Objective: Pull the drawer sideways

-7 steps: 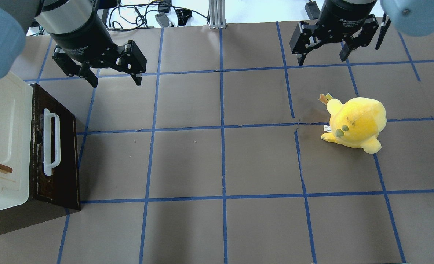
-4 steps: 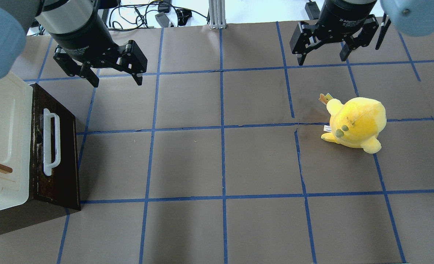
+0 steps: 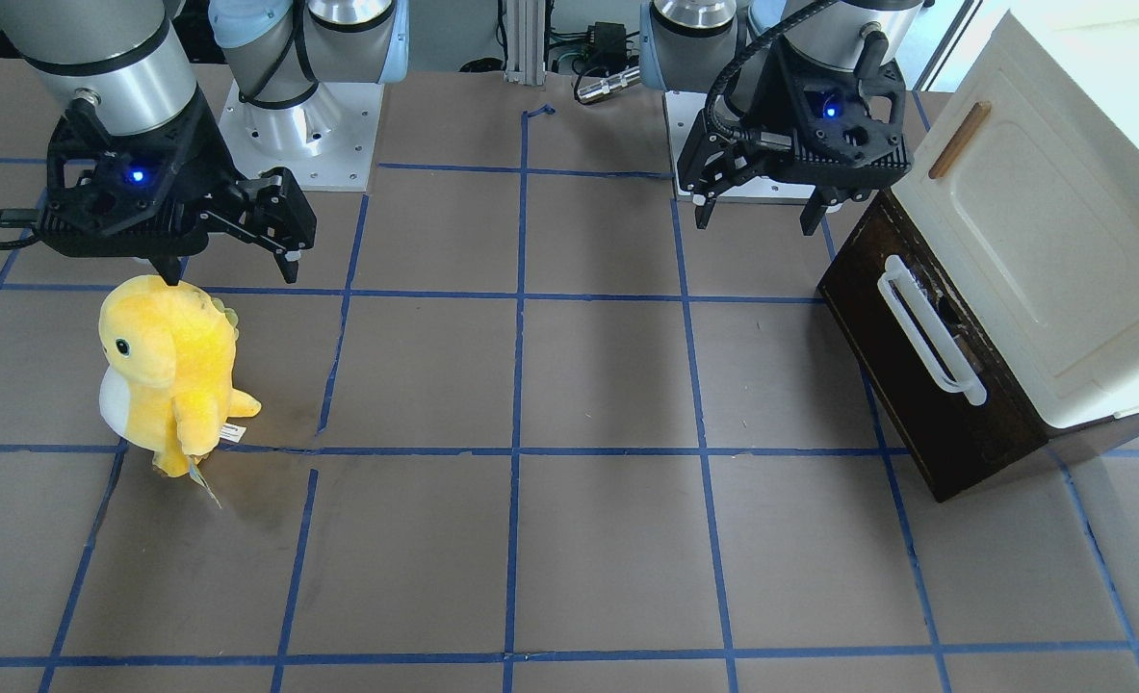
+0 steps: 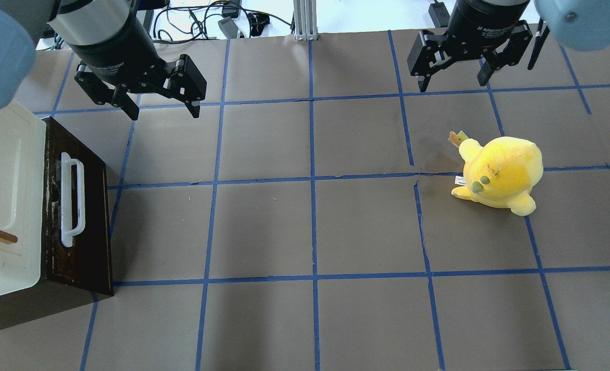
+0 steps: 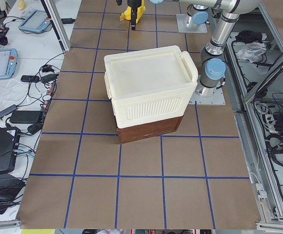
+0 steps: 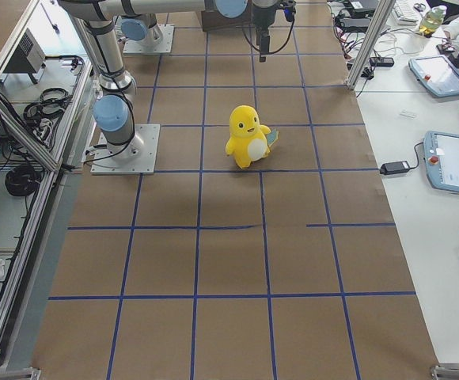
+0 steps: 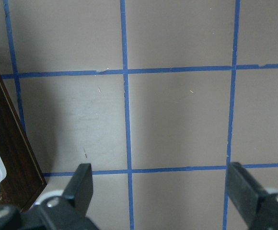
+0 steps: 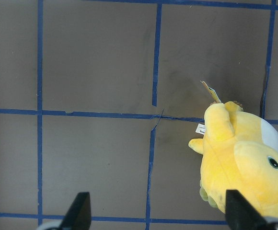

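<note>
The drawer [image 4: 85, 216] has a dark brown front with a long white bar handle [image 4: 71, 198]. It sits under a cream-white cabinet [image 4: 3, 180] at the table's left. No pale sides show. It also shows in the front view [image 3: 901, 375] and at the left edge of the left wrist view [image 7: 7, 143]. My left gripper [image 4: 164, 114] is open and empty, hovering beyond the drawer's far end [image 3: 754, 224] [image 7: 160, 191]. My right gripper [image 4: 451, 85] is open and empty at the far right [image 3: 232, 274] [image 8: 158, 213].
A yellow plush toy [image 4: 500, 172] stands on the right half of the table, just in front of the right gripper [image 3: 169, 366] [image 8: 239, 163] [image 6: 245, 136]. The cabinet door has a small brown wooden handle [image 3: 959, 140]. Blue tape lines grid the brown table.
My left gripper has stayed in place. The drawer, the plush toy and the right gripper have not moved.
</note>
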Robot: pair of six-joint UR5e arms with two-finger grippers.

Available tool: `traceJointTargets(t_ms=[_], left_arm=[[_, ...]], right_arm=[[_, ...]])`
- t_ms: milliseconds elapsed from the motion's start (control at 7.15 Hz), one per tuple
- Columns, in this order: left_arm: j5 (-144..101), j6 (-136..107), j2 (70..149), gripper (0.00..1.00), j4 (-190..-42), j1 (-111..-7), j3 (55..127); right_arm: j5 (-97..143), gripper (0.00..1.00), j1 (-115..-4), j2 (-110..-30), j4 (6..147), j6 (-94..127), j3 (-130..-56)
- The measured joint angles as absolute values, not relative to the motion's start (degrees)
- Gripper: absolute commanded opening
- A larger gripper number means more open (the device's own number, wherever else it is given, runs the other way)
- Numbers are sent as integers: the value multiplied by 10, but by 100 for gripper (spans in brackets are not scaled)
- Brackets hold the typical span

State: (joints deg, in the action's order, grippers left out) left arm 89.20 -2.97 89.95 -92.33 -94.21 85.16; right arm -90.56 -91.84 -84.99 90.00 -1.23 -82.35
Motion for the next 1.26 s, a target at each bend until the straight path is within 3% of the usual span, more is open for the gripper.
traceJointTargets(t_ms=[699,1258], left_arm=[[898,-31,918,100,-903,-944,864],[1039,-44,960,100,-855,-973,969]], right_arm=[[-906,100,-918,-850,900,-12,-824],[-905,100,-918,-850,900,-12,-824]])
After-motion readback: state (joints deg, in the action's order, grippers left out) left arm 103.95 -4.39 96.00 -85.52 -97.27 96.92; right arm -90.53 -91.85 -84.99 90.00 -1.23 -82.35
